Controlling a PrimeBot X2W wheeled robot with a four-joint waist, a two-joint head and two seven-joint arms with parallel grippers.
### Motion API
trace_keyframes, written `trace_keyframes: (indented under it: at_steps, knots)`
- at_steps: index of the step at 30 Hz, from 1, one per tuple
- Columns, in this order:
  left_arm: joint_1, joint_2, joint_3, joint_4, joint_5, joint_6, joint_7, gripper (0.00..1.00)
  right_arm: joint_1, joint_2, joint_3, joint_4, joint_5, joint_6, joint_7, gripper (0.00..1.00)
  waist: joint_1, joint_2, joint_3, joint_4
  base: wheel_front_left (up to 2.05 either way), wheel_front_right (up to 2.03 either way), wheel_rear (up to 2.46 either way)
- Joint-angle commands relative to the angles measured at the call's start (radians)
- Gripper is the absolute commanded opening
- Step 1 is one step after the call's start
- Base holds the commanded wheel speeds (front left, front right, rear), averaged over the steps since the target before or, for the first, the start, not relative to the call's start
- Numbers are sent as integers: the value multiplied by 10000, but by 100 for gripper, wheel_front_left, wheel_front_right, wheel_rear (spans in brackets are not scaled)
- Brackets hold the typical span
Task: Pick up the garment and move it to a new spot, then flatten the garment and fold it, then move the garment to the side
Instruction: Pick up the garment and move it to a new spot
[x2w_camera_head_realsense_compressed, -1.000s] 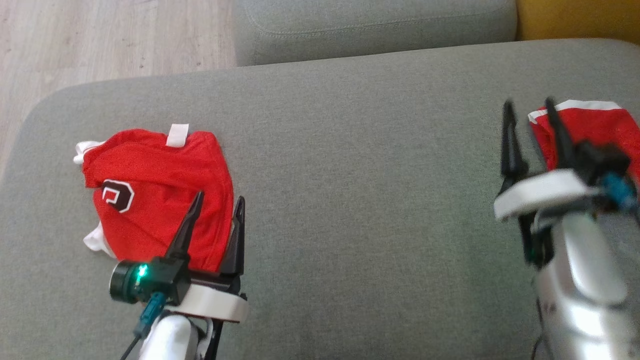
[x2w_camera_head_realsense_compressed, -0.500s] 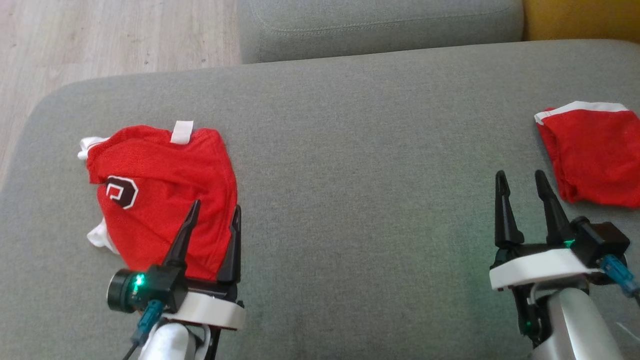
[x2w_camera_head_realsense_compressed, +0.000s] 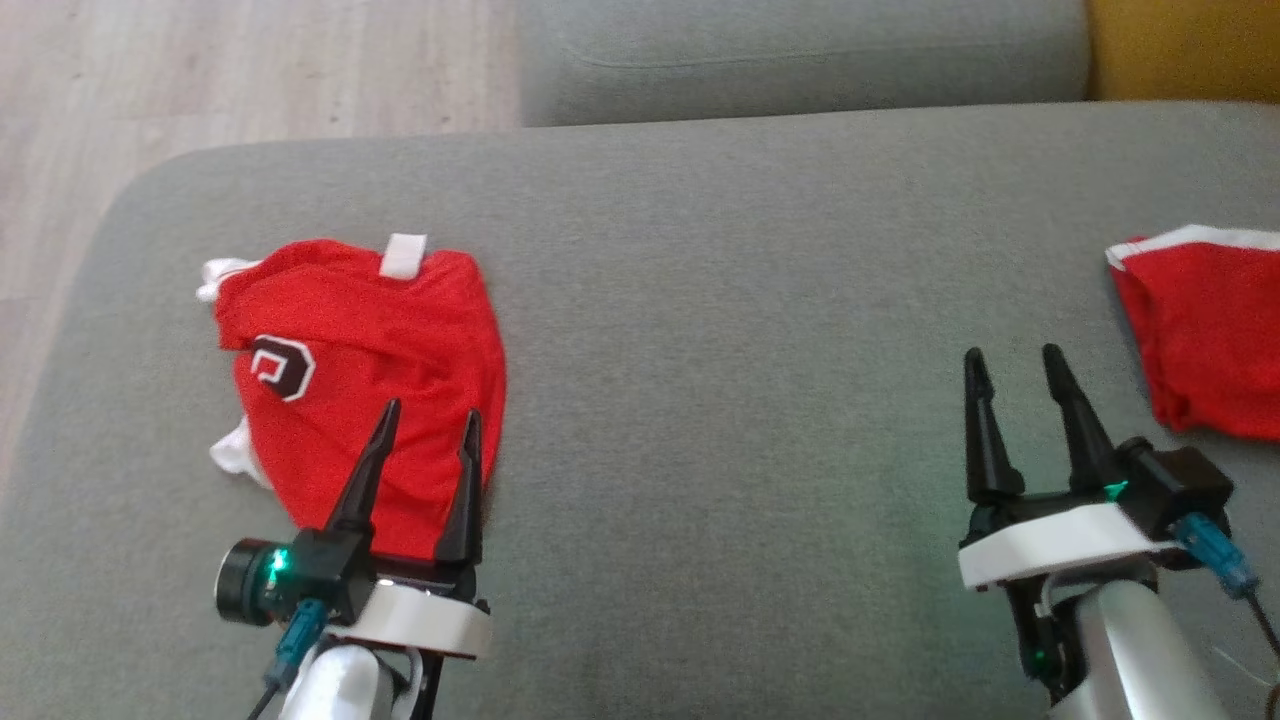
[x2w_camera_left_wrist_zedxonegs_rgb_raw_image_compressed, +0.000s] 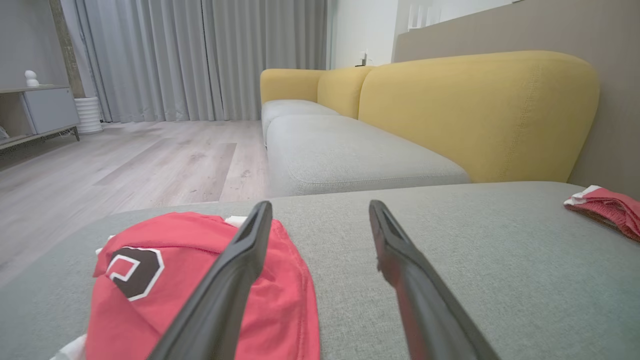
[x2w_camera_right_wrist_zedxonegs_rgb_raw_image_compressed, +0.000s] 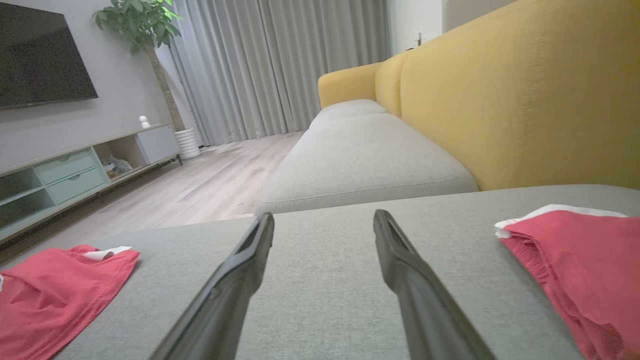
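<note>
Grey sofa seat (x2w_camera_head_realsense_compressed: 720, 300) serving as the work surface, with two red pieces lying well apart on it. The red garment (x2w_camera_head_realsense_compressed: 400, 340), marked by a dark emblem (x2w_camera_head_realsense_compressed: 281, 367) and a white tab (x2w_camera_head_realsense_compressed: 404, 255), lies rumpled toward the seat's left end, white lining showing at its edges. This is probably the piece now to be lifted and flattened. The left gripper (x2w_camera_head_realsense_compressed: 432, 410) is poised at its near edge, jaws spread wide and holding nothing; one finger lines up over the cloth and the other over bare cushion, apparently to straddle the hem. Contact cannot be judged. The right gripper (x2w_camera_head_realsense_compressed: 1012, 353), equally wide open and empty, stands over bare cushion, clear of the second red garment (x2w_camera_head_realsense_compressed: 1210, 340), which lies compact at the far right, seemingly already set aside. Beyond are a yellow backrest (x2w_camera_left_wrist_zedxonegs_rgb_raw_image_compressed: 475, 115) and wooden floor (x2w_camera_head_realsense_compressed: 250, 70).
</note>
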Motion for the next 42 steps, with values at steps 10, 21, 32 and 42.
trace_keyframes:
  at_steps: [10, 21, 32, 42]
  knots:
    - [-1, 22, 288, -184, -36, 119, -49, 100, 184, -19, 1121, -214, 150, -9, -108, 100, 0, -1, -583, 1465, 0, 0, 0]
    - [372, 22, 409, -106, 77, 79, -49, 100, 395, -18, 1666, -107, 510, -9, -108, 100, 0, -1, -900, 2482, 0, 0, 0]
    - [-92, 338, 250, 236, 388, -245, -49, 100, 225, -18, 1890, -75, 764, -9, -108, 100, 0, -1, -420, 1994, 0, 0, 0]
    - [-3175, 655, -1148, 2108, 843, -786, 867, 100, -419, -18, 1649, -469, 441, -9, -109, 100, 0, -1, 1049, 959, 0, 0, 0]
